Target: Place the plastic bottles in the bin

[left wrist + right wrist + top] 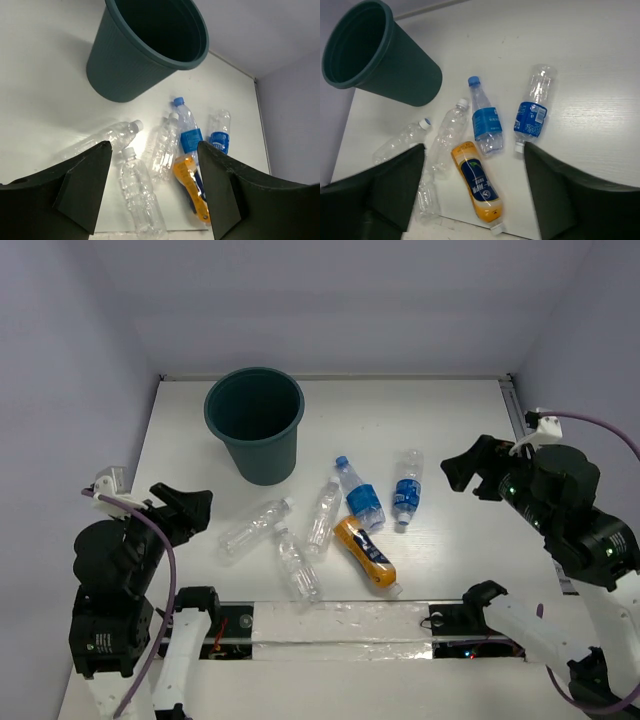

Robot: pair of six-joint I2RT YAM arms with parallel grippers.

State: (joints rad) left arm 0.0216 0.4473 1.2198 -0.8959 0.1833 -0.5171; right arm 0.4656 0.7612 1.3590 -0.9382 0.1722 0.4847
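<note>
Teal plastic marks the goal. In the top view the bin stands upright on the far left part of the table. All six plastic bottles lie on their sides in front of it, and none is inside yet. The left gripper and the right gripper hang at either side of the group, both with jaws spread and nothing between them.

From the left wrist, the nearest things are two clear bottles, the cap of one just beside the body of the other. Closing on one could push the second away.

From the right wrist, the orange bottle seems to touch a blue-labelled bottle, so lifting either may disturb its neighbour. The other bottle with a blue label lies apart. I judge these the main dangers: the round, light bottles may roll or slip from the fingers, and an arm passing low over the rim may tip the bin.
</note>
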